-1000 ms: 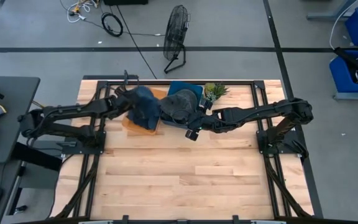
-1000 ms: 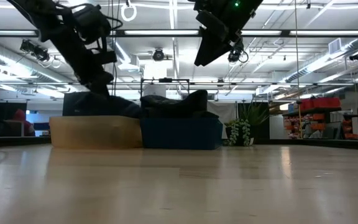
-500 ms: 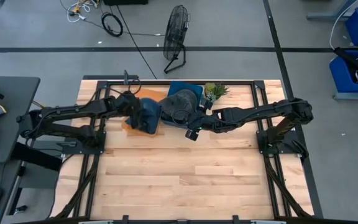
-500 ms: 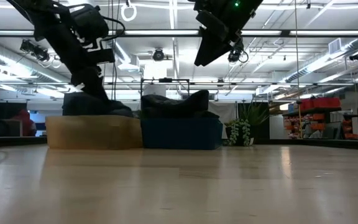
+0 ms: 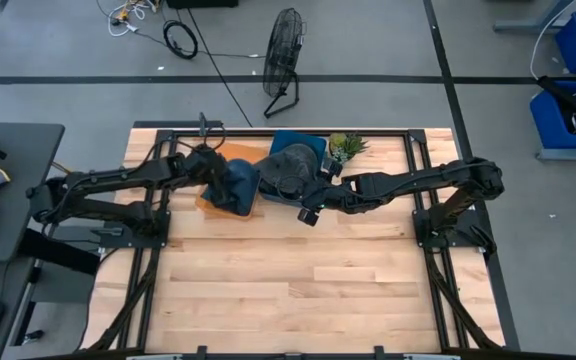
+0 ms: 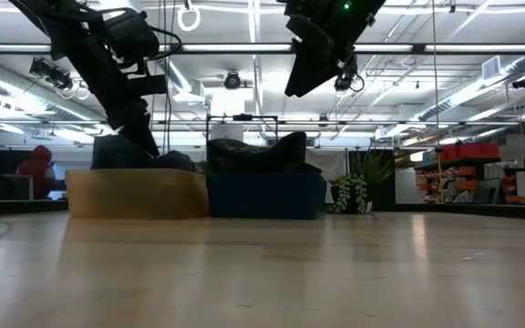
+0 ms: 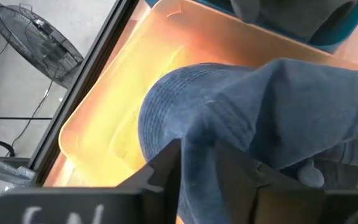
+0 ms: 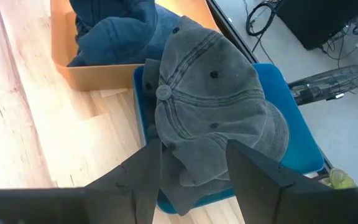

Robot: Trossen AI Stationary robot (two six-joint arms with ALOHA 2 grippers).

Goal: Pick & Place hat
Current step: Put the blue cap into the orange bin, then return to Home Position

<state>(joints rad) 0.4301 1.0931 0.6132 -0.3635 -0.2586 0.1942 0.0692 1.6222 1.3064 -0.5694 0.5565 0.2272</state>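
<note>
A blue denim hat lies bunched in a tan bin at the table's far side. My left gripper reaches down into that bin and is opening on the hat. A grey cap sits crown up in a blue bin right beside the tan one. My right gripper hangs open high above the grey cap, touching nothing. My left gripper is opening around a bunched fold of the blue hat's cloth between its two fingers. It comes slanting down from the table's left. The hat's rounded part rests on the tan bin's floor, and more cloth is heaped beside the fingers.
A small green plant stands to the right of the blue bin. A black frame runs around the far part of the table. The wooden top spreads out nearer than the bins. A fan stands on the floor beyond.
My left gripper has moved slightly toward the table's near side, over the tan bin, now opening on the blue hat. The hat, earlier spread toward the blue bin, is now drawn together into a tighter heap inside the tan bin.
</note>
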